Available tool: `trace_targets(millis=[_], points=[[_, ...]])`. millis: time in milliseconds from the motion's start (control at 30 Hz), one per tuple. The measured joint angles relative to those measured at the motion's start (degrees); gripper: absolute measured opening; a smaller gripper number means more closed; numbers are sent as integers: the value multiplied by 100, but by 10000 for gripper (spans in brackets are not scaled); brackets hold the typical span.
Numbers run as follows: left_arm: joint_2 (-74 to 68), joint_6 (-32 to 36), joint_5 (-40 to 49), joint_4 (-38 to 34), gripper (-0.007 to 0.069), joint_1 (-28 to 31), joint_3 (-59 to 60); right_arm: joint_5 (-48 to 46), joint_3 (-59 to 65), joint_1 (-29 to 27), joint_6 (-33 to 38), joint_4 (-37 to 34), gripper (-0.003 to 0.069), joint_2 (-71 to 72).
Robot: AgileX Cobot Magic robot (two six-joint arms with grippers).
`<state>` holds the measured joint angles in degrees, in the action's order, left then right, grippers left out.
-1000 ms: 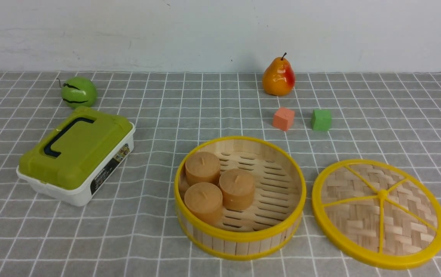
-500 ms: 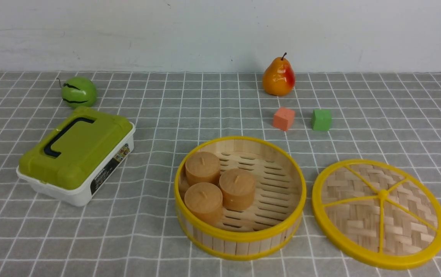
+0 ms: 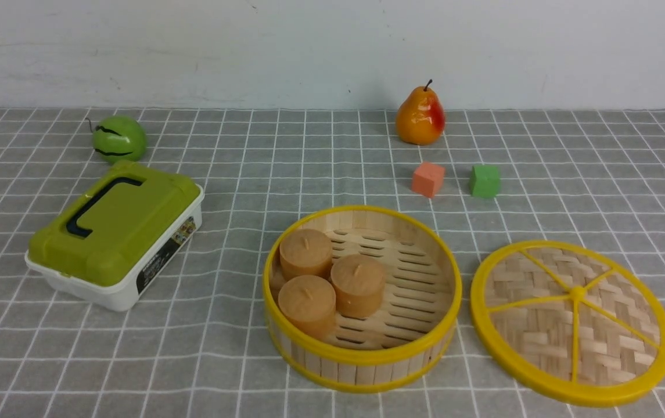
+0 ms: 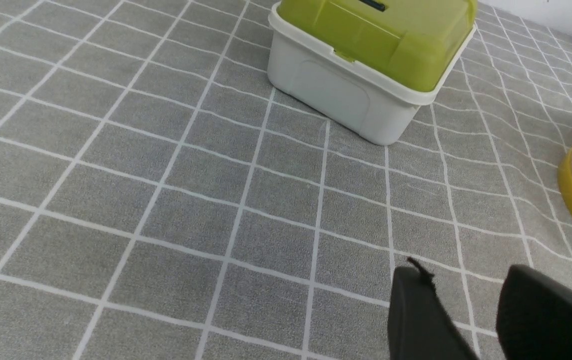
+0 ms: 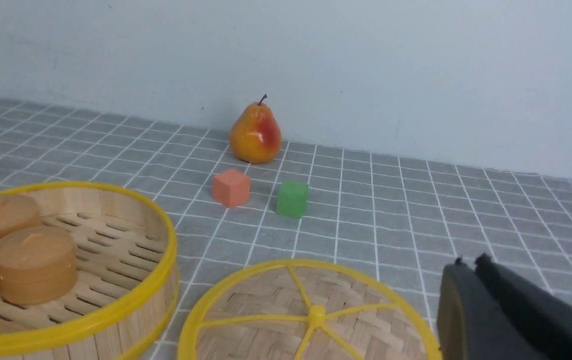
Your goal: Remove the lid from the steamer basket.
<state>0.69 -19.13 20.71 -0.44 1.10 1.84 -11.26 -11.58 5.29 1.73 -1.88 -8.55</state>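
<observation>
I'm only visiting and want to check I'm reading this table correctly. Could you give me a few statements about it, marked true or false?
1. The lid lies flat on the tablecloth beside the steamer basket. True.
2. The steamer basket holds four brown cylinders. False: it holds three brown cylinders.
3. The right end effector grips the lid. False: it is shut on nothing, clear of the lid.
4. In the front view, the orange cube sits left of the green cube. True.
5. The white box stands open. False: its olive-green cover is on.
</observation>
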Motion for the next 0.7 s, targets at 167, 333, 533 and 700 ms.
trace_targets(millis=[167,333,533,700], points=[[0,0,0,0,239,0,0,61,1197,-312,-833,15,10,774],[0,0,0,0,239,0,0,-616,1308,-503,-1066,38,15,913],[0,0,0,0,239,0,0,-1077,1265,-579,-1113,38,23,913],[0,0,0,0,239,0,0,-1111,1259,-586,-1091,42,28,913]])
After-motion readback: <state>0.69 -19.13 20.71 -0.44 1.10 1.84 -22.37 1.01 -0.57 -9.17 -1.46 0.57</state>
